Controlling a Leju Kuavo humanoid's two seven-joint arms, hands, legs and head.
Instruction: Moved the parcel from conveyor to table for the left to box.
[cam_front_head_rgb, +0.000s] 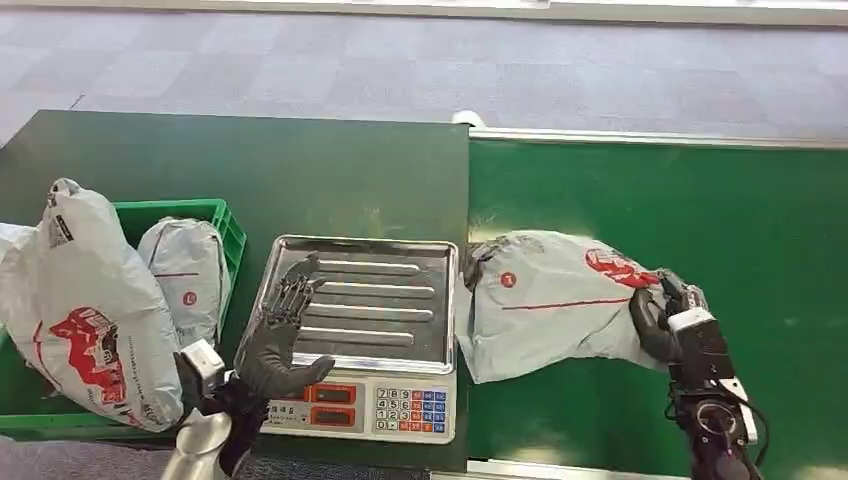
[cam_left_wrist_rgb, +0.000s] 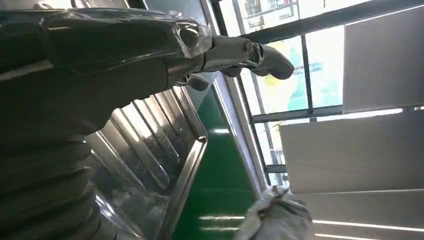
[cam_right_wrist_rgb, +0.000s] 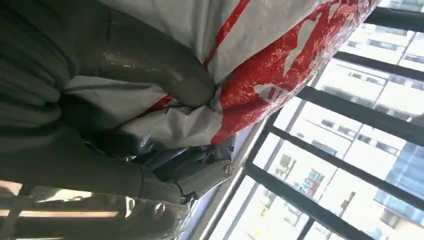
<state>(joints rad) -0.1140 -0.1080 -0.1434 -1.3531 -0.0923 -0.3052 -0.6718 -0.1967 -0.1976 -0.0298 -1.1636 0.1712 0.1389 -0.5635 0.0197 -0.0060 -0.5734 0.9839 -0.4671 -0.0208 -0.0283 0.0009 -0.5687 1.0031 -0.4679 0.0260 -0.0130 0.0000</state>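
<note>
A grey plastic parcel (cam_front_head_rgb: 550, 300) with red print lies on the green conveyor belt (cam_front_head_rgb: 680, 200), its left end against the scale. My right hand (cam_front_head_rgb: 668, 318) grips its right end; in the right wrist view the thumb (cam_right_wrist_rgb: 155, 65) and fingers pinch the crumpled grey and red parcel (cam_right_wrist_rgb: 280, 55). My left hand (cam_front_head_rgb: 280, 335) hovers with spread fingers over the left part of the steel scale pan (cam_front_head_rgb: 400, 300), holding nothing. The left wrist view shows that hand (cam_left_wrist_rgb: 100, 55) above the ribbed scale pan (cam_left_wrist_rgb: 150, 165), with the parcel's end (cam_left_wrist_rgb: 275, 217) beyond it.
A green crate (cam_front_head_rgb: 225, 225) at the left of the dark table (cam_front_head_rgb: 250, 160) holds two grey parcels, a large one (cam_front_head_rgb: 85, 320) and a smaller one (cam_front_head_rgb: 185, 275). The scale's display and keypad (cam_front_head_rgb: 405, 408) face me at the table's front edge.
</note>
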